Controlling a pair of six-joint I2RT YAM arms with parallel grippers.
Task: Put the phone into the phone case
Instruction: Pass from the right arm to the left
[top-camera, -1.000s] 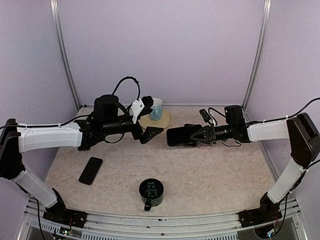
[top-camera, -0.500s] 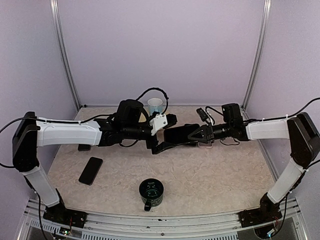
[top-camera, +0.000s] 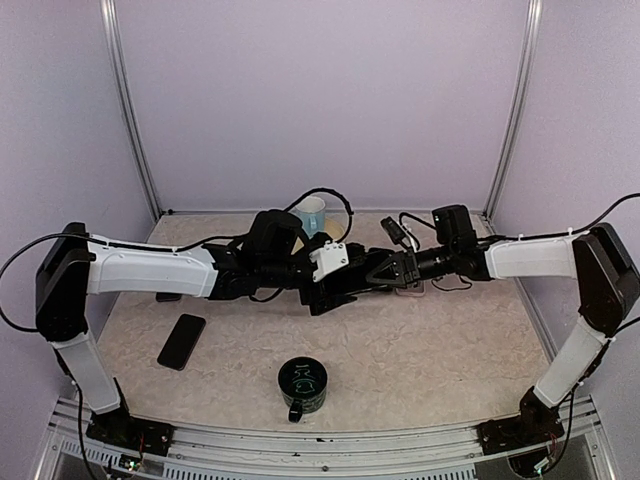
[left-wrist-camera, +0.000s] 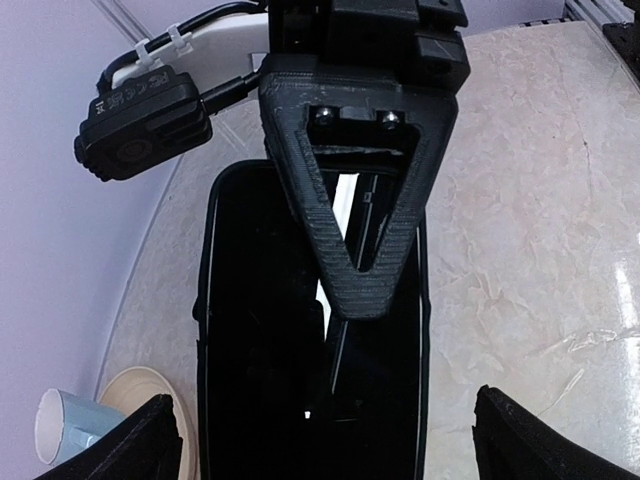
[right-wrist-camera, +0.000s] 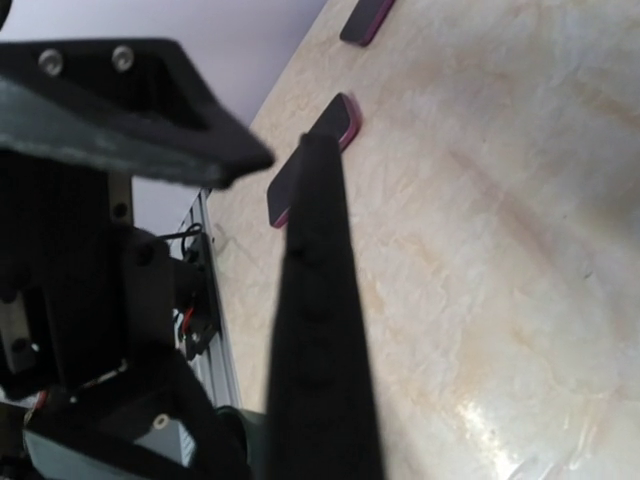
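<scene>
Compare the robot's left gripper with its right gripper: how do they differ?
The left gripper is wide open and grips nothing, its fingers either side of the phone; the right gripper is shut on that phone. The left gripper reaches in from the left, the right gripper from the right. Both are black, two-fingered and meet at the phone.

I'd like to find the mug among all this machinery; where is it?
In the top view, the dark green mug stands on the table near its front edge, about midway across, with a black phone lying to its left.
</scene>
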